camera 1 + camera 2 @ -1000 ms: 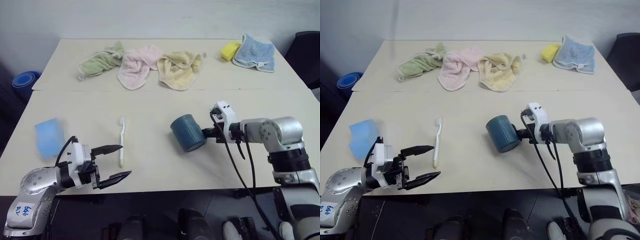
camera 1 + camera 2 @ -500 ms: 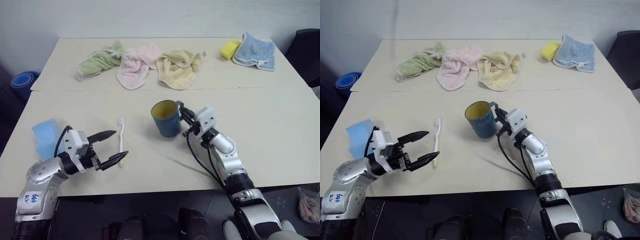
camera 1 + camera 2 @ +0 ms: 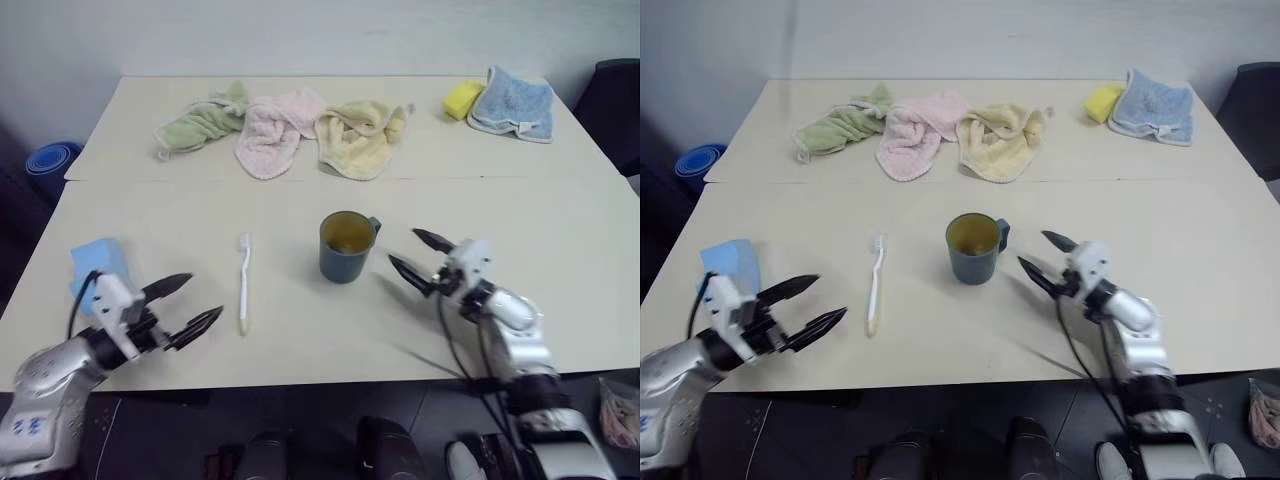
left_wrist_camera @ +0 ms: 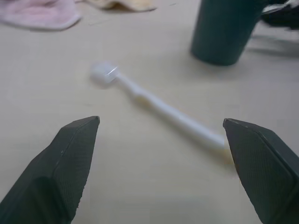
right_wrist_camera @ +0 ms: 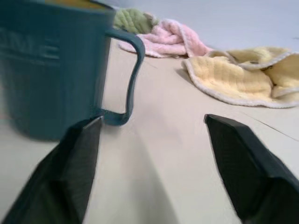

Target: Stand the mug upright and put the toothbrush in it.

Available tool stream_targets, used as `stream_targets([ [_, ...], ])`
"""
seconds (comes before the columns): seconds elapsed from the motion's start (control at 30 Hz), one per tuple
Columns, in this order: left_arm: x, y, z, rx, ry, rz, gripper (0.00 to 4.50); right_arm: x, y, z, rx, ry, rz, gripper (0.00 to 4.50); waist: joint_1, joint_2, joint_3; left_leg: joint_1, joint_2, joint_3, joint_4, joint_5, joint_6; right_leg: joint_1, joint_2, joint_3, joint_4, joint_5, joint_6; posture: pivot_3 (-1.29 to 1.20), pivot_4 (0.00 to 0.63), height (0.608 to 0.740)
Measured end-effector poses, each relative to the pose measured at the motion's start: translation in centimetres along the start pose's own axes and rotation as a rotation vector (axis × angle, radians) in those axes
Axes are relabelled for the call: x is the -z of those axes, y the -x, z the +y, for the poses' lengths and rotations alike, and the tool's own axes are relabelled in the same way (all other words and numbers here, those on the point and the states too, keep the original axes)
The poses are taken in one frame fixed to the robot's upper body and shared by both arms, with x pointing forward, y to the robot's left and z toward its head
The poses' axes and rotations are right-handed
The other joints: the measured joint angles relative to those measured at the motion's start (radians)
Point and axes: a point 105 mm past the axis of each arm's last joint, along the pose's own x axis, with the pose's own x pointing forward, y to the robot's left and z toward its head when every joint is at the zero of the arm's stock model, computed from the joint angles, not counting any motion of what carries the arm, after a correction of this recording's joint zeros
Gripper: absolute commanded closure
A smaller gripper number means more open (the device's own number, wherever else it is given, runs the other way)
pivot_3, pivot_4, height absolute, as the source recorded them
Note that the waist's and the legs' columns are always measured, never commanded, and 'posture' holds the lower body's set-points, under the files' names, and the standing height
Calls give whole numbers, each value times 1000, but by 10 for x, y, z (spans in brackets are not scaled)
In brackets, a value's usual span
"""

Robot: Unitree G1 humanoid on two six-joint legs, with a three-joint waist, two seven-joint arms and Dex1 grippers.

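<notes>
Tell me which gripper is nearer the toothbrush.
Left. The left gripper, fingers open, sits just beside the toothbrush on its handle end. The right gripper is beside the mug, on its right side.

text: raised letters on mug (image 5: 51, 70) side, unreadable | other labels: none legible

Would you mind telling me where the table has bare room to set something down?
Free: the near right table surface beyond the right end effector, and the strip between the mug and the towels. Crowded: the far edge.
</notes>
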Motion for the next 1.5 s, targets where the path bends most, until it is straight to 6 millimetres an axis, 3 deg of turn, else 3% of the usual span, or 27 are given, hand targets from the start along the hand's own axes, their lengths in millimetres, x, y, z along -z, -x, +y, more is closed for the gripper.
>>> stream_targets([
  [0.17,22,51,-4,-160,76,137,0,-20,42,28,-224,-22,7,9,2,0,0,2,1,2,0,0,1,5,0,1,-7,0,0,0,150,740],
  [0.23,32,74,0,-259,126,198,0,-22,58,30,-247,-15,29,9,4,0,0,2,1,2,1,0,1,5,0,0,-7,0,0,0,150,740],
  [0.37,30,83,0,-301,183,238,0,-28,66,25,-244,54,19,9,23,0,0,2,0,1,2,-1,1,5,0,4,-8,0,-1,0,150,740],
  [0.43,21,72,-2,-270,228,252,0,-29,67,21,-232,87,26,9,34,0,0,2,0,-2,3,-1,1,5,0,6,-7,0,-1,0,150,740],
  [0.6,-43,-6,-1,-106,178,156,0,-32,64,17,-238,113,13,9,54,0,0,2,-4,-11,7,0,1,6,0,11,-1,0,-1,0,150,740],
  [0.67,-57,-27,-3,-79,186,151,0,-32,64,17,-243,107,14,9,47,1,0,2,-4,-10,6,-1,2,5,0,11,0,0,0,0,150,740],
  [0.8,-53,-73,-13,-27,244,299,0,-30,62,19,-256,93,13,9,34,1,0,3,-4,-9,3,0,1,3,1,10,3,0,0,0,150,740],
  [0.97,-43,-113,-21,-46,290,423,0,-29,61,23,-263,75,0,9,27,1,0,2,-5,-5,4,0,1,4,1,7,4,0,0,0,150,740],
  [1.07,-37,-128,-25,-66,197,504,0,-28,61,24,-258,63,-8,9,24,1,0,2,-5,-5,4,0,0,4,1,7,3,0,0,0,150,740],
  [1.13,-36,-135,-26,-84,98,538,373,-27,61,25,-254,58,-12,0,25,2,-1,2,-5,-4,3,0,0,4,1,8,3,0,0,0,150,740],
  [1.27,-34,-144,-34,-78,78,533,1433,-26,62,26,-224,41,-31,0,38,2,-1,3,-5,-5,5,1,-1,5,1,9,3,0,0,0,150,740],
  [1.4,-27,-141,-32,-48,70,554,2321,-25,66,30,-191,31,-26,0,46,6,-3,6,-5,-4,4,1,-1,7,1,10,2,0,0,0,150,740],
  [1.5,-26,-141,-28,-44,72,546,2983,-23,69,31,-181,23,-18,0,47,6,-3,18,-4,-2,-1,1,-1,19,2,10,-4,0,0,0,150,740],
])
